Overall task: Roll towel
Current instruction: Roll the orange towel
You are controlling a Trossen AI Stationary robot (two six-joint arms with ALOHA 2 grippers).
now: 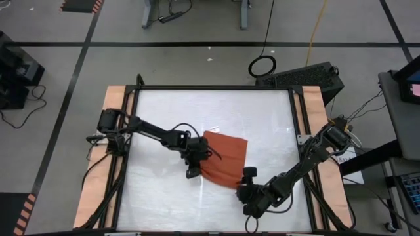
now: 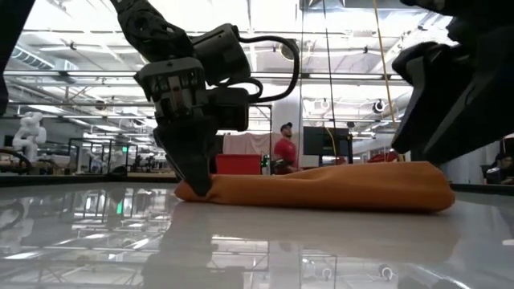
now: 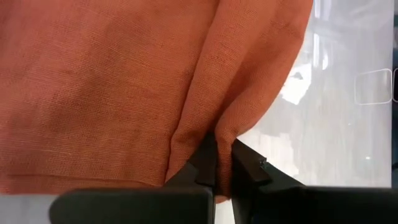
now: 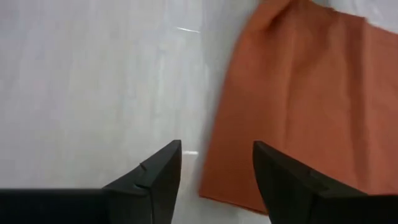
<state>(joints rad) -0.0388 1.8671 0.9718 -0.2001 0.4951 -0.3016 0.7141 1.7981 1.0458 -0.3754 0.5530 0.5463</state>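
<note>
The rust-orange towel [image 1: 224, 157] lies on the white tabletop [image 1: 164, 118] near its middle, flat but with raised folds. It also shows in the low view [image 2: 337, 189]. My left gripper [image 1: 194, 169] stands at the towel's left near corner, shut on the cloth [image 3: 216, 163]. My right gripper [image 1: 248, 178] is open at the towel's near right corner. In the right wrist view [image 4: 217, 149] its fingers stand apart over the towel's edge [image 4: 292, 106], touching nothing that I can see. My left gripper pinches a raised fold of the towel [image 3: 219, 134] at its left near corner between its two fingers. The fingers [image 2: 195, 172] point down from above, their tips at table level. The rest of the towel lies slack on the table.
Wooden strips [image 1: 98, 177] and a dark frame border the tabletop on its left and right. Bare white table lies to the far and left sides of the towel. A person [image 2: 283, 152] shows in the room beyond the table.
</note>
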